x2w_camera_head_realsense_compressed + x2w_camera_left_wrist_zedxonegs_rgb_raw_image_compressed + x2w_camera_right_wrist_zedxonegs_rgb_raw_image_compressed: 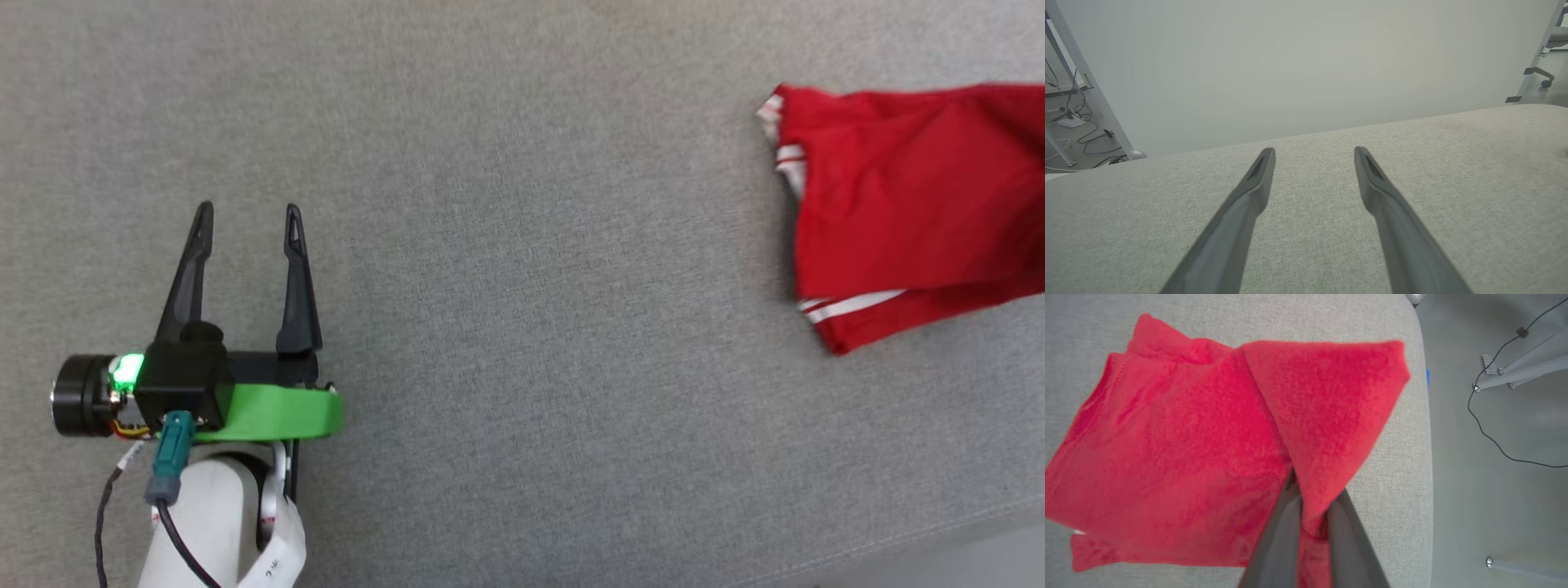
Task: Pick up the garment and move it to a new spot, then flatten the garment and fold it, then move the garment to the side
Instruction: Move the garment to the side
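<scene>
Head view is mostly grey fabric surface [490, 204], w/ a seamed edge crossing the lower right corner. In the right wrist view the surface ends in a rounded edge, w/ grey floor [1494, 522] beyond.

Red shirt [906, 204] lies on the surface at the far right of the head view, cut off by the frame. It's folded over, plain red side up, w/ red-white striped trim along its left edge and near its lower left corner. Right wrist view shows the shirt [1180, 449] close to the surface's edge, one triangular flap reaching almost to it.

L claw [248, 210] sits lower left in the head view, well apart from the shirt, fingers spread wide. Left wrist view has the L claw [1314, 150] gaping just the same over the surface, a pale wall [1306, 61] behind.

R claw [1315, 486] is clamped on a fold of the shirt — red cloth pinched btwn its two fingers at the base of that flap.

Smaller bits: metal legs [1515, 371] and a thin black cable [1490, 435] on the floor, a green light [126, 371] lit on the L claw's body.
</scene>
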